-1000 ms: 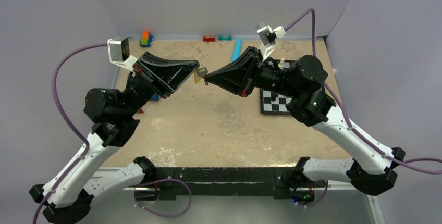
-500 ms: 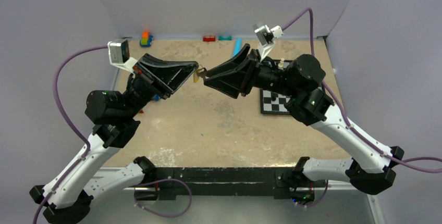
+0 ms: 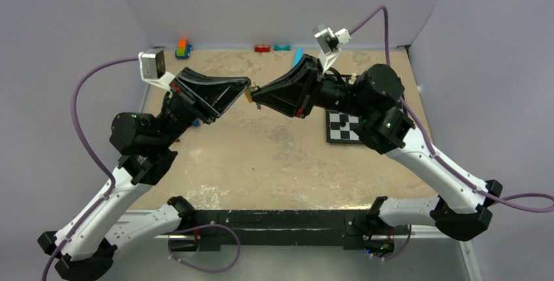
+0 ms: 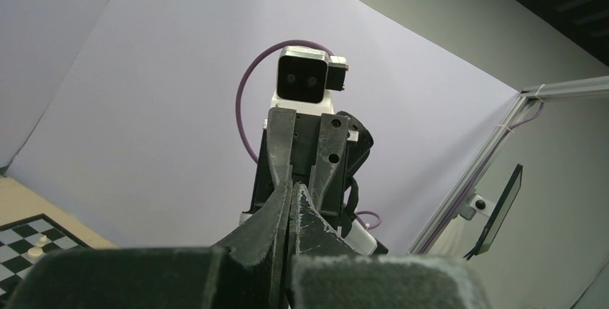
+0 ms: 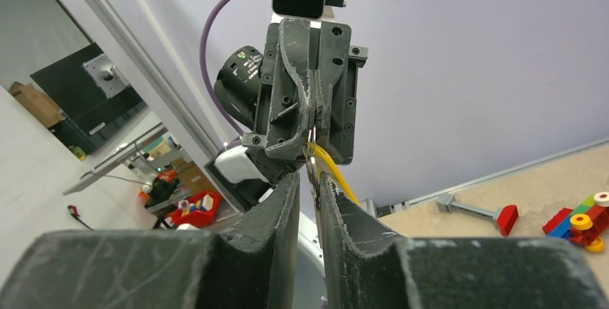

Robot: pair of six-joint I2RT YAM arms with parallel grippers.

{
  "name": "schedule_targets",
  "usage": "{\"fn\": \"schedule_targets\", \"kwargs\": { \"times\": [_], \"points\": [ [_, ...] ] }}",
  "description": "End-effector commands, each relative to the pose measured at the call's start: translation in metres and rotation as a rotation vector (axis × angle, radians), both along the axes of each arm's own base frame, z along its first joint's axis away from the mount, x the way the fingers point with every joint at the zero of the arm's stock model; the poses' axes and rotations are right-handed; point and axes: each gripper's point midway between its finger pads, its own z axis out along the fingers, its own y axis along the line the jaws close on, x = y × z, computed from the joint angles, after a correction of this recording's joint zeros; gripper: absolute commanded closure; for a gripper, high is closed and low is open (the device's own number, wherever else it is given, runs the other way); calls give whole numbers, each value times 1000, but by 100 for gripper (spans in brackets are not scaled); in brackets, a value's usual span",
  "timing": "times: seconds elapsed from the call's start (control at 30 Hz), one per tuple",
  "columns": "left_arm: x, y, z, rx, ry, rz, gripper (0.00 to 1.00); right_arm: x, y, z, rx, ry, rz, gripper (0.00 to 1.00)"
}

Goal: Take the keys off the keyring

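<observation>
Well, my left tool is clamped shut on the keyring, holding it high above the worktop so the yellow key dangles free. My right tool meets it tip to tip, fingers slightly apart astride the ring, seemingly to work the key off. Whether it touches metal, I cannot tell.

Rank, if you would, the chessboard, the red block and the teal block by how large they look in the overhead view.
1. the chessboard: clearly largest, even partly covered.
2. the red block and the teal block: these look about alike, so I would not rank them.
</observation>
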Motion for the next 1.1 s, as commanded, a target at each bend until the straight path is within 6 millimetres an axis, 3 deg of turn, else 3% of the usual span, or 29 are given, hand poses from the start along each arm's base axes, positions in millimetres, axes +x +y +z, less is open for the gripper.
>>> {"fn": "schedule_targets", "kwargs": {
  "times": [0.0, 0.13, 0.3, 0.37, 0.47, 0.57, 0.63, 0.73, 0.83, 0.9, 1.07],
  "points": [
    [-5, 4, 6, -37, -23, -3, 100, -12, -9, 27, 65, -67, 21, 83],
    [-5, 6, 3, -25, -18, 7, 100, -13, -10, 25, 60, -71, 22, 100],
    [-7, 3, -3, 17, -21, 2, 100, -16, -12, 23, 50, -80, 24, 100],
    [-10, 1, -7, 55, -25, -7, 81, -16, -13, 20, 31, -81, 19, 100],
    [-16, 3, -14, 125, -37, -1, 36, -18, -15, 15, -11, -73, 18, 100],
    [-21, 9, -28, 257, -53, 47, 22, -22, -17, 5, -73, -62, 39, 100],
    [-23, 14, -47, 387, -44, 71, 20, -29, -17, -2, -116, -62, 72, 100],
    [-33, 22, -54, 508, -96, 78, 26, -43, -18, -12, -168, -70, 159, 100],
    [-48, 26, -53, 595, -163, 41, 32, -58, -19, -24, -229, -74, 261, 100],
    [-64, 26, -49, 628, -243, -20, 31, -62, -21, -30, -265, -84, 289, 100],
    [-83, 24, -46, 699, -313, -132, 36, -68, -27, -34, -315, -116, 317, 100]
  ]
}}
